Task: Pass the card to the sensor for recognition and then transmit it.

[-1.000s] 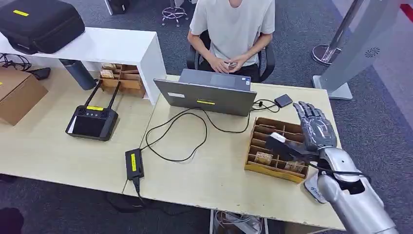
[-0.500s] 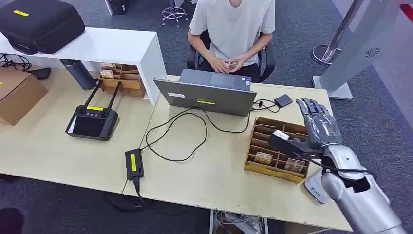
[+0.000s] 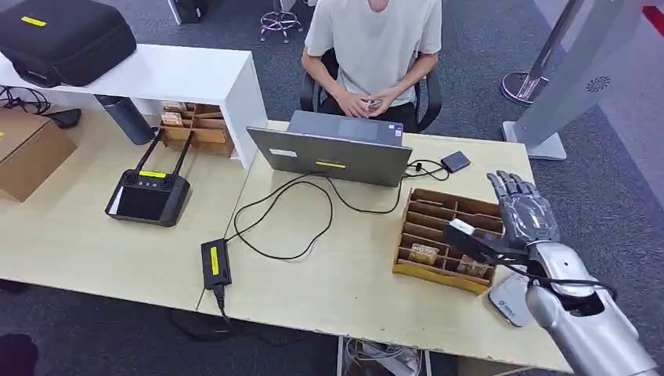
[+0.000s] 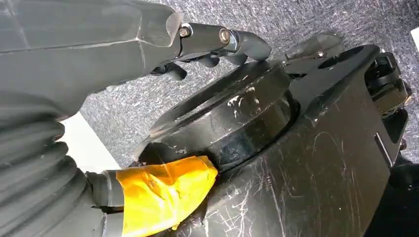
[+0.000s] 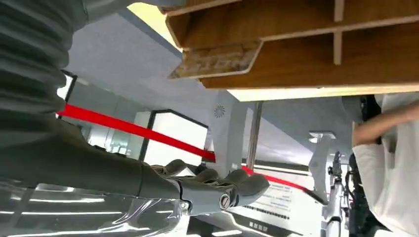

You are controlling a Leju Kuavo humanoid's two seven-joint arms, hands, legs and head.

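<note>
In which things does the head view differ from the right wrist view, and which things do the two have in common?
Head view: the laptop, the black controller and the power adapter on the table.
Right wrist view: a white panel in a dark frame behind the fingers.
Both: the right hand, the wooden tray and the seated person.

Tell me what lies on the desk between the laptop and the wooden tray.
In the head view, a black cable lies between the laptop and the tray; otherwise bare desk.
</note>
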